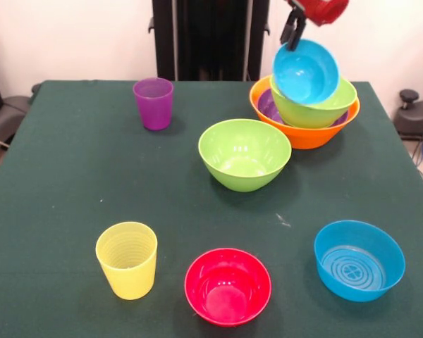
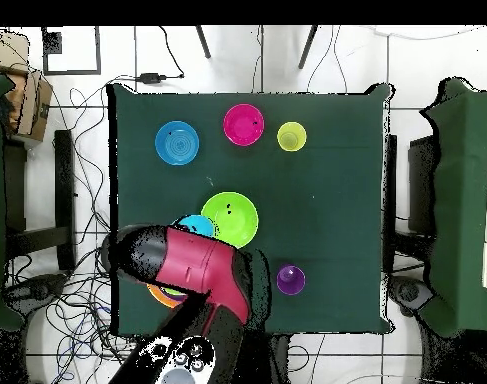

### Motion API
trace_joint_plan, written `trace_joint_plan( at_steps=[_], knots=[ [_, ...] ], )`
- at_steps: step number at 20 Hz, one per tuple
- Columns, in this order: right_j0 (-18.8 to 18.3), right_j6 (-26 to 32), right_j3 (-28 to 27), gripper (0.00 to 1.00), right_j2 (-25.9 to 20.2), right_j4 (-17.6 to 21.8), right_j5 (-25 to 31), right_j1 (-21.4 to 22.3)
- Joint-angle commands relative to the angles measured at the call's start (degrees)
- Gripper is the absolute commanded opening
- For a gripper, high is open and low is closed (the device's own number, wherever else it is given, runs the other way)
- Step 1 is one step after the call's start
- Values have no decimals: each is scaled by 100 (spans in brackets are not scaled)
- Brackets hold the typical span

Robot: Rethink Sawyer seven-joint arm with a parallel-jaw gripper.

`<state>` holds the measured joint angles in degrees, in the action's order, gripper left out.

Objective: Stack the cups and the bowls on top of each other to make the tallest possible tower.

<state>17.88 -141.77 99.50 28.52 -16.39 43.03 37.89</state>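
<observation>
My gripper (image 1: 294, 34) is at the back right, shut on the upper rim of a blue bowl (image 1: 307, 70), which hangs tilted with its opening facing the camera. Its lower edge rests in or just over the tower: a lime green bowl (image 1: 319, 107) nested in a shallow purple bowl (image 1: 269, 107) inside the large orange bowl (image 1: 304, 135). In the overhead view the arm (image 2: 192, 268) hides most of the tower; only part of the held blue bowl (image 2: 195, 226) and a sliver of the orange bowl (image 2: 161, 295) show.
Loose on the green table: a lime green bowl (image 1: 244, 153) (image 2: 230, 219) beside the tower, a purple cup (image 1: 154, 103) (image 2: 290, 280), a ribbed yellow cup (image 1: 127, 259) (image 2: 292, 136), a pink-red bowl (image 1: 228, 285) (image 2: 243, 124) and a second blue bowl (image 1: 359, 259) (image 2: 177, 142).
</observation>
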Motion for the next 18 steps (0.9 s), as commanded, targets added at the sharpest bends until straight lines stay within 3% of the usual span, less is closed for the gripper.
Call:
trace_joint_plan(
  at_steps=[1, 6, 18],
  knots=[
    [20, -587, -435, 0, -624, 141, -5, -421],
    [338, -931, -830, 0, -390, 155, 722, -397],
    [537, -744, -665, 0, -289, 188, 974, -76]
  ],
)
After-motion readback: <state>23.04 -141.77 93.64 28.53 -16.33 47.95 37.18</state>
